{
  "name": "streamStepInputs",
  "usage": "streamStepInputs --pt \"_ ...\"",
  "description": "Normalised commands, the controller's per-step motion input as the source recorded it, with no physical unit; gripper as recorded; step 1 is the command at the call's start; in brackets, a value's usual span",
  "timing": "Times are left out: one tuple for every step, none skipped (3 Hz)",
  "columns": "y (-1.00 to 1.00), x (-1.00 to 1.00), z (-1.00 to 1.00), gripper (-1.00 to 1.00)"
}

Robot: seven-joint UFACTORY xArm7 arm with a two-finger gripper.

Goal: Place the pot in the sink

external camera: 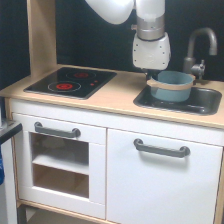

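The pot (171, 86) sits tilted in the sink (207, 104), over its left part in the exterior view, and my gripper (151, 75) is right at the pot's far-left rim. The faucet (199, 47) rises just behind the pot, the stovetop (71, 81) with its 2 red rings lies well apart on the counter (117, 95), and 2 grey handles (161, 148) cross the cabinet fronts below. My wrist housing hides my fingers, so I cannot tell whether they grip the rim or stand apart.
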Motion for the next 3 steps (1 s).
streamStepInputs --pt "0.04 0.09 -0.29 -0.05" --pt "0.04 0.05 -0.29 0.08" --pt "0.01 0.03 -0.25 0.33"
